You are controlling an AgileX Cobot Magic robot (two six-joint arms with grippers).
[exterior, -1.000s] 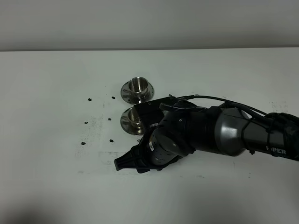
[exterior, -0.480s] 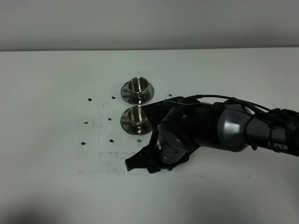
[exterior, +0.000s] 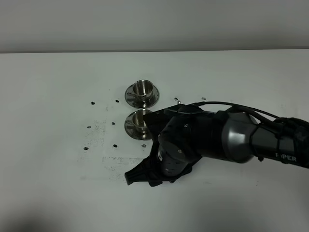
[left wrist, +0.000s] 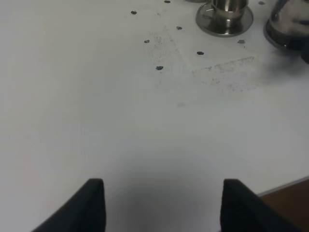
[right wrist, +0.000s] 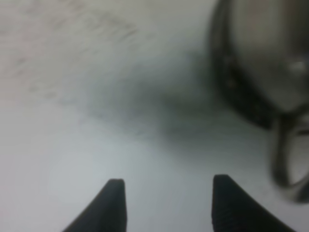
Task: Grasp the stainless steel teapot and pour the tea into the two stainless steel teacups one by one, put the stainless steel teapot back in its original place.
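Whereas half a second ago it lay slightly higher and further right in the overhead frame, the right gripper (exterior: pixel 131 177) now sits lower left of centre. Its dark arm (exterior: pixel 207 140) covers more of the right side of the nearer small steel teacup (exterior: pixel 139 121). The farther small steel teacup (exterior: pixel 141 92) is unchanged above it. The right gripper's fingers are spread with nothing between them. The squat shiny stainless steel teapot (right wrist: pixel 270 67) is blurred just ahead, its loop handle nearest, and overhead the arm hides it. The left gripper (left wrist: pixel 164 208) is likewise spread and empty. The white tabletop (exterior: pixel 58 183) runs broad across the frame's left and bottom, its far edge meeting the grey wall (exterior: pixel 154 24) at the top.
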